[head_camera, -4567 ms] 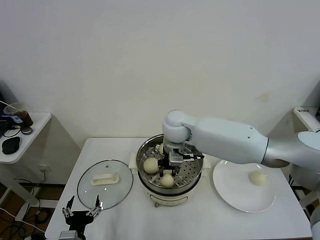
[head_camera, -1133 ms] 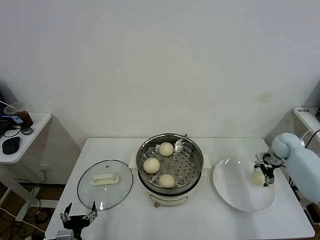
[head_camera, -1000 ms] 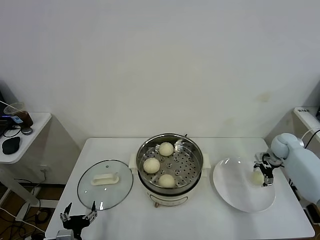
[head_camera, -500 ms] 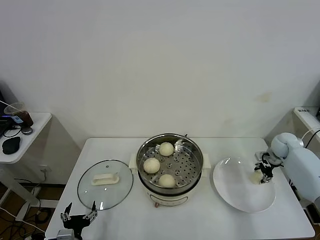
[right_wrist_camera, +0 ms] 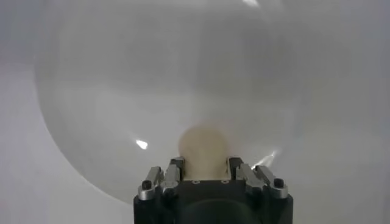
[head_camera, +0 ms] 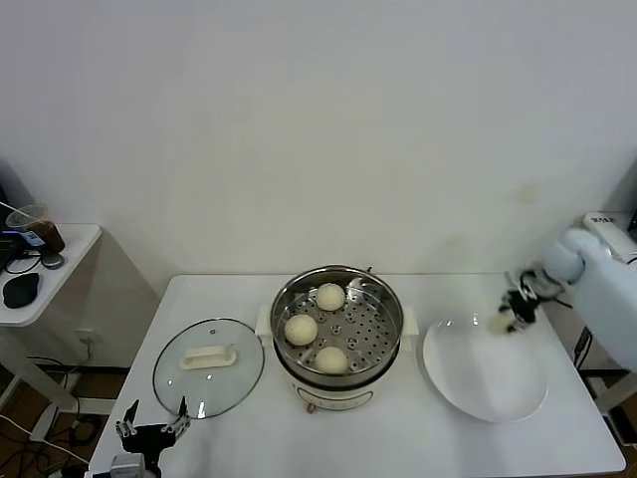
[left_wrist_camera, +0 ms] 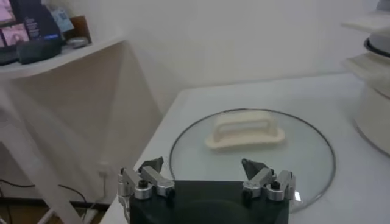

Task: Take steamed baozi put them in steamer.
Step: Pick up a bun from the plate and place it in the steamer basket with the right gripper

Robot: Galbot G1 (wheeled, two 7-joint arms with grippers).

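Note:
Three cream-white baozi (head_camera: 330,296) (head_camera: 300,329) (head_camera: 331,359) lie on the perforated floor of the steel steamer (head_camera: 383,315) at the table's middle. A fourth baozi (right_wrist_camera: 203,148) hangs above the white plate (head_camera: 468,383), pinched between the fingers of my right gripper (head_camera: 515,314), which is shut on it at the right, above the plate's far rim. In the right wrist view the bun fills the gap between the jaws, with the plate (right_wrist_camera: 122,85) below. My left gripper (head_camera: 149,430) is parked open at the table's front left corner.
A round glass lid (head_camera: 208,365) with a white handle (left_wrist_camera: 244,128) lies flat left of the steamer, just beyond the left gripper (left_wrist_camera: 207,182). A side table (head_camera: 40,269) with small items stands far left. A white wall closes the back.
My right gripper closed on the baozi that lay on the plate and has lifted it up and away from the plate. The steamer's three buns stayed put, while the left arm sank and shifted a little.

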